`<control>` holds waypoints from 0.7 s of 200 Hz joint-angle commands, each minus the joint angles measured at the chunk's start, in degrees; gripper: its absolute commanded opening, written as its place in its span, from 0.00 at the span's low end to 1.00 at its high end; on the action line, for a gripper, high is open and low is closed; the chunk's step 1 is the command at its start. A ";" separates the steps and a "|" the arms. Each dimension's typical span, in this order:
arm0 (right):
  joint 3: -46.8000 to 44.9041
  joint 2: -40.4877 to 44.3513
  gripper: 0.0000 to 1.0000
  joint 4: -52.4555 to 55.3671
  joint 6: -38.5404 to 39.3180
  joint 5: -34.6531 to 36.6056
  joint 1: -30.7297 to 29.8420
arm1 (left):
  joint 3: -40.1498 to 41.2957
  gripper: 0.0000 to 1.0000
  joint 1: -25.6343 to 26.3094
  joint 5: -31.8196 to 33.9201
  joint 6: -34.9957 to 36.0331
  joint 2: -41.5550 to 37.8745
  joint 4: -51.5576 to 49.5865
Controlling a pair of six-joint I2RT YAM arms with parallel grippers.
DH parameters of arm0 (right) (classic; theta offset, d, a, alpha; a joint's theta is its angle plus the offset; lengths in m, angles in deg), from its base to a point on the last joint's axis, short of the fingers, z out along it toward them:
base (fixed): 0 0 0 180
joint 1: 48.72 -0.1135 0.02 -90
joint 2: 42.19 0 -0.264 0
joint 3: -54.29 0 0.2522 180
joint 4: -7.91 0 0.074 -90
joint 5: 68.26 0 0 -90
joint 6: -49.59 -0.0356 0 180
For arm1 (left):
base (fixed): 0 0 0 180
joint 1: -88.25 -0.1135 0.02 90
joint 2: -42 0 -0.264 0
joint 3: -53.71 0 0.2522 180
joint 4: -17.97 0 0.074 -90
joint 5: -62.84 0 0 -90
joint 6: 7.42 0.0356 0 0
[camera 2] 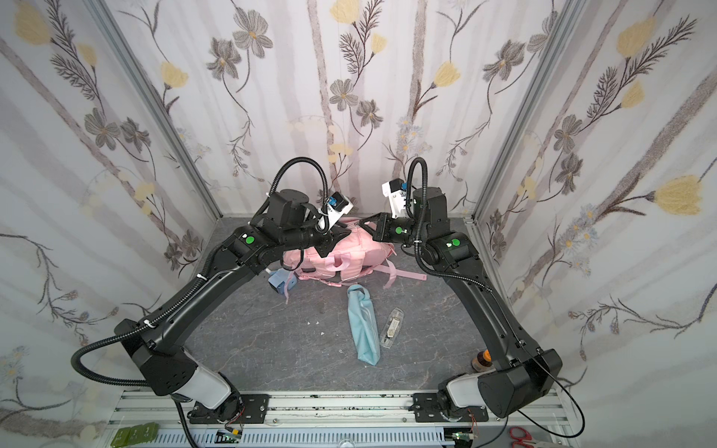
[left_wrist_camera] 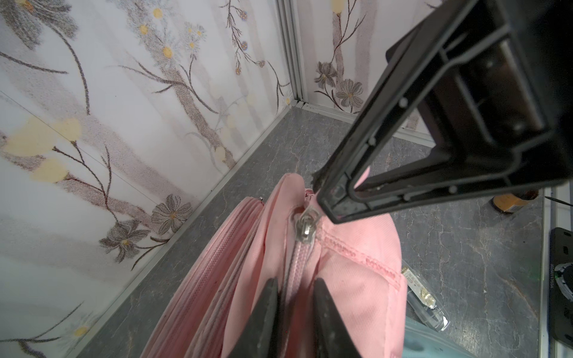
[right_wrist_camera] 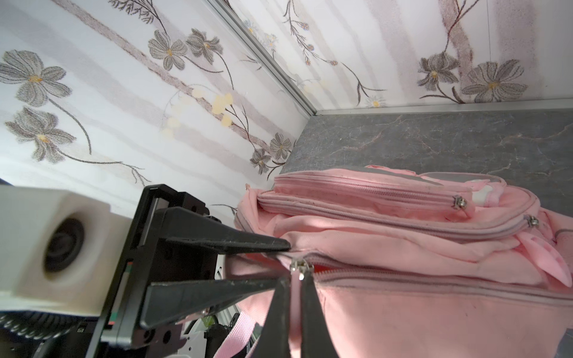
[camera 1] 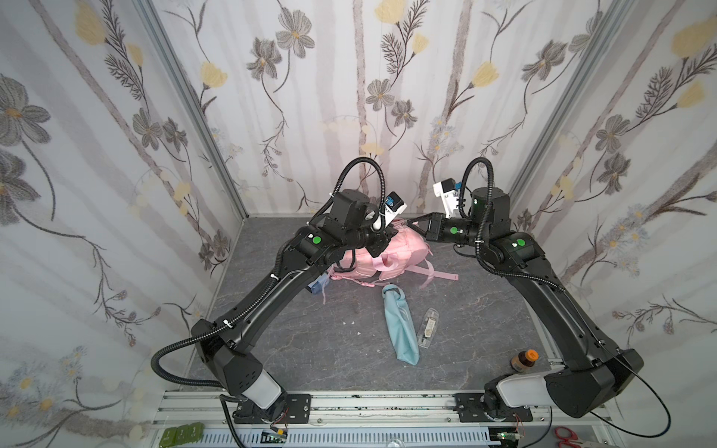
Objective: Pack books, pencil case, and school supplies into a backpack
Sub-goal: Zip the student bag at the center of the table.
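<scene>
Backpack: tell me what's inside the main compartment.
Only a thin reddish sliver shows through the short gap beside the zipper pull on the backpack. The pink fabric covers everything else, so any contents are hidden. The pencil case lies outside on the table.

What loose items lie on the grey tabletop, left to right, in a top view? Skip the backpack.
pale-blue boxy item → light-blue pencil case → clear oblong case → brown bottle with orange cap

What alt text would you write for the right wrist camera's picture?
The right gripper pinches the metal zipper pull of a pink backpack lying on a grey table. The left gripper sits beside it, jaws either side of the zipper seam.
</scene>
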 commanded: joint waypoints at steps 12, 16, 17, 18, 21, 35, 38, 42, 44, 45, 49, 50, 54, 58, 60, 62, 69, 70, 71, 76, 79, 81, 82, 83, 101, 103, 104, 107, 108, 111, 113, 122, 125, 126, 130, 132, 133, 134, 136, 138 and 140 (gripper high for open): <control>1.14 1.56 0.00 -6.04 2.35 -3.56 -0.47 | -0.68 0.19 -0.21 2.58 2.20 1.29 -6.98; 0.80 1.72 0.00 -5.84 2.50 -3.79 -0.61 | -0.26 0.17 -0.28 2.16 2.44 1.10 -6.80; 0.71 1.75 0.00 -5.82 2.51 -3.82 -0.59 | -0.21 0.17 -0.25 2.05 2.57 1.03 -6.78; 0.58 1.81 0.00 -5.81 2.51 -3.93 -0.63 | -0.14 0.16 -0.23 1.95 2.67 0.99 -6.77; 0.21 1.93 0.00 -5.81 2.51 -4.02 -0.68 | 0.14 0.14 -0.23 1.72 3.02 0.77 -6.69; -1.17 2.54 0.00 -5.56 0.85 -3.87 -1.01 | 1.10 0.00 -0.24 2.06 3.29 0.06 -5.71; -1.29 2.57 0.00 -5.13 0.30 -3.65 -1.07 | 1.20 0.00 -0.22 2.37 2.99 -0.20 -5.50; -1.25 2.64 0.00 -4.54 -0.42 -3.46 -1.13 | 1.36 0.00 -0.29 2.54 2.54 -0.66 -4.98; -1.30 2.70 0.00 -4.26 -0.79 -3.36 -1.11 | 1.48 0.00 -0.30 2.57 2.35 -0.92 -4.86; -1.44 2.73 0.00 -4.15 -0.94 -3.30 -1.15 | 1.63 0.00 -0.30 2.56 2.25 -1.08 -4.58; -1.88 3.02 0.00 -3.74 -1.42 -2.97 -1.22 | 2.25 0.00 -0.37 2.45 1.97 -1.69 -3.83; -2.08 3.11 0.00 -3.68 -1.57 -2.89 -1.25 | 2.45 0.00 -0.42 2.37 1.89 -1.91 -3.58; -2.80 3.41 0.00 -3.35 -1.89 -2.35 -1.31 | 3.36 0.00 -0.53 2.15 1.77 -2.72 -2.55; -3.75 3.82 0.00 -2.83 -2.09 -1.41 -1.23 | 4.28 0.00 -0.63 1.96 1.73 -3.56 -1.34; -4.17 4.05 0.00 -2.47 -2.16 -0.68 -1.16 | 4.87 0.00 -0.65 1.90 1.73 -3.93 -0.74; -4.71 4.18 0.00 -2.05 -2.17 -0.12 -1.11 | 5.32 0.00 -0.72 1.86 1.77 -4.31 -0.18; -6.30 4.58 0.00 -0.22 -2.56 1.90 -0.62 | 6.72 0.00 -0.89 1.85 1.93 -5.50 1.41; -6.53 4.59 0.00 0.02 -2.62 2.10 -0.55 | 6.84 0.00 -0.90 1.90 1.96 -5.66 1.68; -6.74 4.64 0.00 0.27 -2.74 2.33 -0.43 | 6.99 0.00 -0.95 1.92 1.97 -5.82 1.86; -8.14 4.75 0.00 1.25 -3.53 2.94 0.26 | 7.45 0.00 -1.08 2.02 2.06 -6.38 2.34; -8.99 4.82 0.00 1.57 -4.14 3.08 0.68 | 7.53 0.00 -1.17 2.15 2.12 -6.68 2.46; -9.50 4.89 0.00 1.68 -4.54 3.19 1.04 | 7.52 0.00 -1.24 2.23 2.15 -6.69 2.40; -9.89 4.92 0.00 1.72 -4.75 3.23 1.15 | 7.51 0.00 -1.30 2.26 2.16 -6.78 2.39; -10.13 4.94 0.00 1.74 -4.94 3.24 1.26 | 7.50 0.00 -1.33 2.28 2.16 -6.91 2.35; -13.59 5.84 0.00 2.76 -6.81 6.89 2.65 | 9.01 0.00 -1.60 1.67 3.20 -8.99 2.53; -13.72 5.90 0.00 2.97 -6.98 7.62 2.76 | 9.41 0.00 -1.61 1.56 3.35 -9.33 2.62; -13.80 5.95 0.00 3.02 -6.98 7.94 2.76 | 9.55 0.00 -1.62 1.53 3.46 -9.51 2.68; -13.98 6.11 0.00 3.41 -7.26 8.81 2.96 | 10.16 0.00 -1.70 1.45 3.67 -9.98 2.85; -14.02 6.14 0.00 3.50 -7.34 9.11 3.00 | 10.32 0.00 -1.70 1.39 3.71 -10.14 2.88; -14.19 6.24 0.00 3.71 -7.59 9.81 3.15 | 10.90 0.00 -1.63 1.26 3.91 -10.55 2.82; -14.22 6.31 0.00 3.87 -7.79 10.19 3.32 | 11.18 0.00 -1.73 1.24 4.03 -10.80 2.87; -14.24 6.44 0.00 4.10 -8.67 11.29 3.87 | 12.57 0.00 -1.94 0.62 4.52 -11.70 2.47; -14.16 6.40 0.00 4.08 -8.81 11.48 3.95 | 13.04 0.00 -1.97 0.31 4.80 -12.04 2.13; -14.11 6.38 0.00 4.10 -8.86 11.54 3.97 | 13.17 0.00 -1.97 0.20 4.89 -12.09 2.00; -13.87 6.29 0.00 4.27 -8.91 11.95 3.98 | 13.76 0.00 -2.04 -0.20 5.32 -12.42 1.61; -13.73 6.21 0.00 4.40 -8.92 12.11 4.06 | 14.05 0.00 -2.03 -0.40 5.50 -12.56 1.42; -13.63 6.15 0.00 4.44 -8.92 12.26 4.07 | 14.15 0.00 -2.04 -0.46 5.59 -12.70 1.38; -13.54 6.12 0.00 4.50 -8.92 12.33 4.08 | 14.25 0.00 -2.05 -0.53 5.68 -12.82 1.27; -13.36 5.99 0.00 4.73 -8.87 12.54 4.08 | 14.54 0.00 -2.06 -0.66 5.79 -12.97 1.18; -13.23 5.83 0.00 4.96 -8.84 12.68 4.08 | 14.84 0.00 -2.01 -0.73 5.88 -13.14 1.16; -13.04 5.65 0.00 5.12 -8.77 12.80 4.08 | 15.11 0.00 -2.05 -0.75 5.93 -13.44 1.11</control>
